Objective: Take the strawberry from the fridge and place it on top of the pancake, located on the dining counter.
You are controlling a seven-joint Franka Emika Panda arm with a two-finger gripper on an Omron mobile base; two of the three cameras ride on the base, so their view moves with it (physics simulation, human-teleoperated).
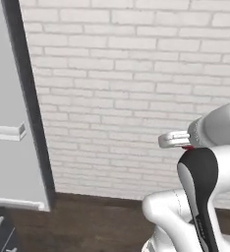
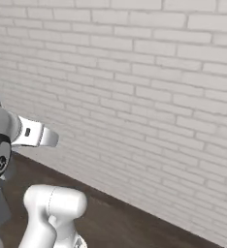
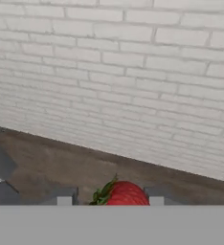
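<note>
Red strawberry (image 3: 126, 194) with green leaves, white brick wall (image 3: 133, 72), brown floor (image 3: 51, 162).

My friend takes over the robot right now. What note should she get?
Gripper: shut on the strawberry, held between its two finger tips.
Fridge: at the left edge of the left base view, door open.
In front of the robot: a white brick wall and dark wooden floor.
Done: strawberry taken out.
Left: drive to the dining counter and put it on the pancake.
</note>
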